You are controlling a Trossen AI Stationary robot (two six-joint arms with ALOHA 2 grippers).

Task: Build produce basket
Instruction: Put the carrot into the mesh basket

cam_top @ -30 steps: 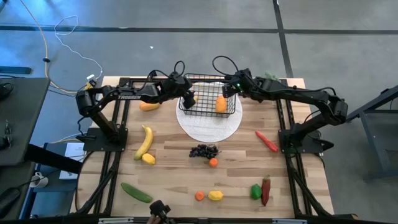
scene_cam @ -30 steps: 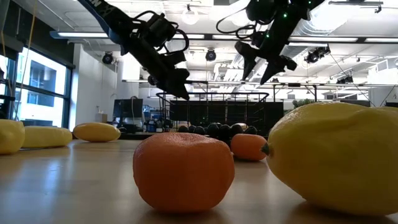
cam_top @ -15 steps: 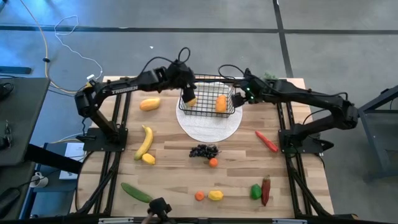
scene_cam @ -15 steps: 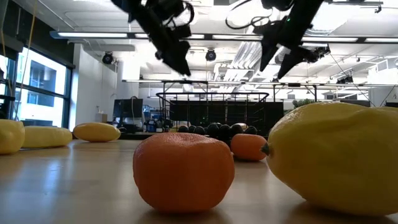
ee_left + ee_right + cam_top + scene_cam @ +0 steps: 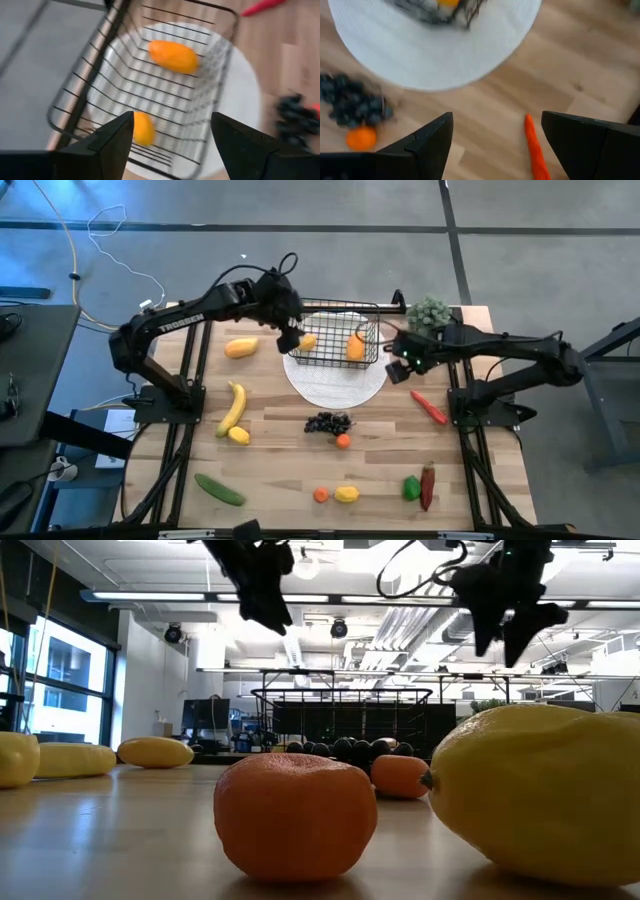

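The black wire-mesh basket [image 5: 334,335] sits on the round white plate [image 5: 336,380] at the far middle of the wooden bench [image 5: 280,450]. Inside it lie two pieces of produce: an orange oval fruit [image 5: 355,346] towards the right side and a smaller yellow-orange fruit [image 5: 307,341] at the left wall. The left wrist view looks straight down into the mesh and shows both, the oval one [image 5: 173,56] and the small one [image 5: 143,129].

The left tool [image 5: 289,338] hangs just beside the basket's left edge, its fingers [image 5: 113,140] spread wide with nothing between them. The right tool [image 5: 397,367] hovers off the plate's right rim, above bare wood, its fingers [image 5: 432,137] also parted and empty.

Still out on the bench: a yellow curved banana [image 5: 233,407] with a small lemon [image 5: 239,435] at its near end, a yellow-orange mango [image 5: 240,347] far left, a dark purple grape bunch [image 5: 328,422] touching a little orange [image 5: 343,441], a red chili [image 5: 430,407] on the right, a green cucumber [image 5: 218,489] near left. Along the near edge lie another small orange [image 5: 321,494], a lemon [image 5: 346,494], a green pepper [image 5: 411,488] and a dark red pepper [image 5: 428,484]. A green bushy plant [image 5: 430,311] stands at the far right corner.
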